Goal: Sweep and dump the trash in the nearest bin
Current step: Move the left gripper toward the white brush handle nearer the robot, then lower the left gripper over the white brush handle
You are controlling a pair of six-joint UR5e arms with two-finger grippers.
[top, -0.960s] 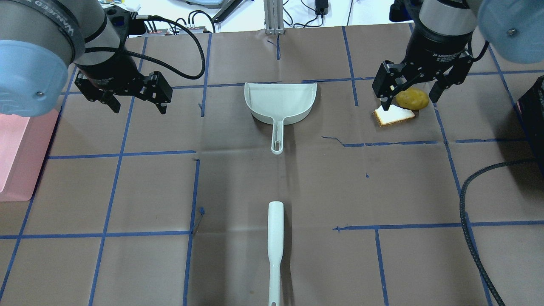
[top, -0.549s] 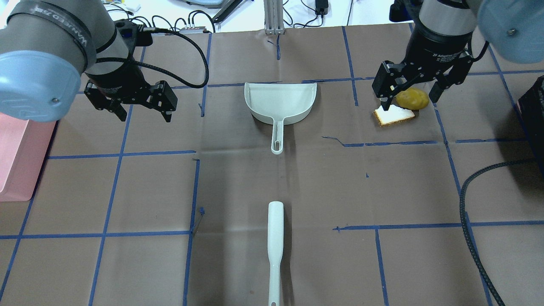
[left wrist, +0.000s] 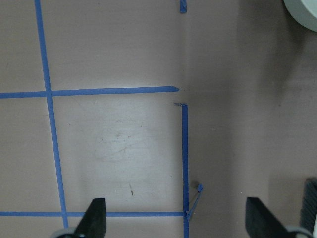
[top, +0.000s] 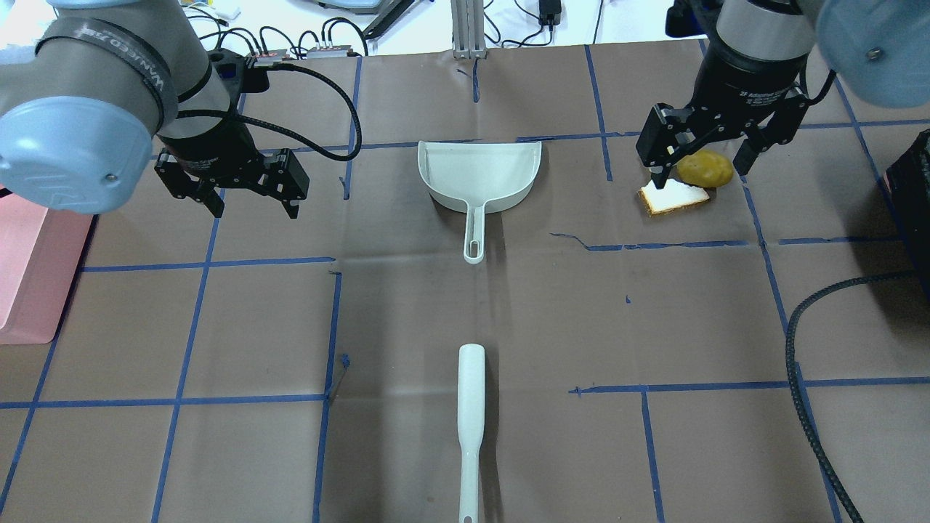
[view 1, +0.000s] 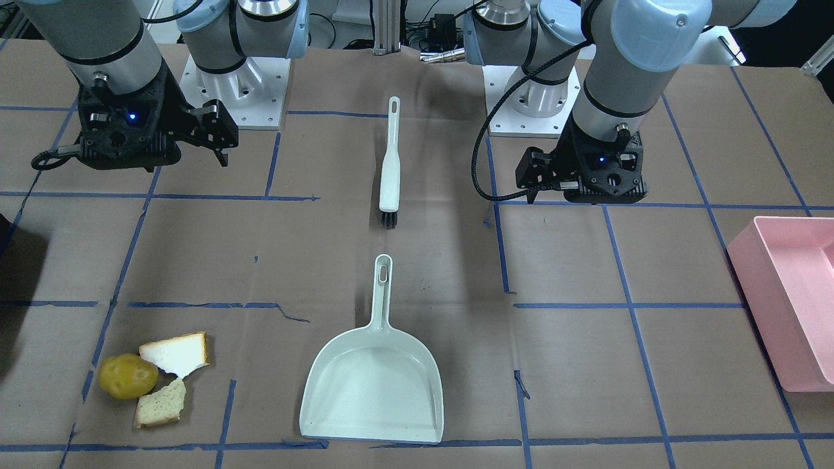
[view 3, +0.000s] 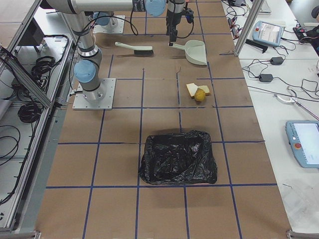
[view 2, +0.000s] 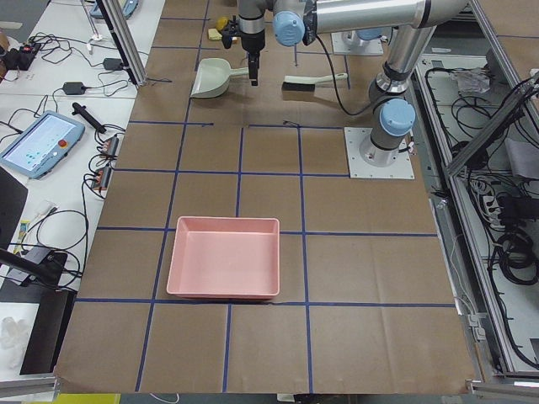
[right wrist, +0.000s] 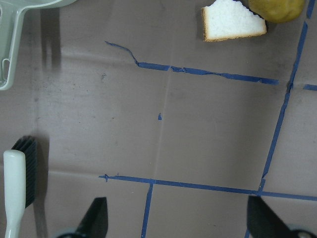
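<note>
Both jaws are hanging open and empty, left gripper (top: 254,211) and right gripper (top: 700,174) flanking the dustpan (view 1: 373,378) and brush (view 1: 390,170), whose handles are pointing robotward, probably for easy grasping. Potato (view 1: 128,376) and two bread pieces (view 1: 177,354) are lying clustered toward the black bin (view 3: 178,157).

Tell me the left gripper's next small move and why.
Probably shift the left gripper sideways over the dustpan handle, then lower it. It hangs open and empty above bare table, the dustpan and brush both lie ungrasped, and the trash is not yet swept.
</note>
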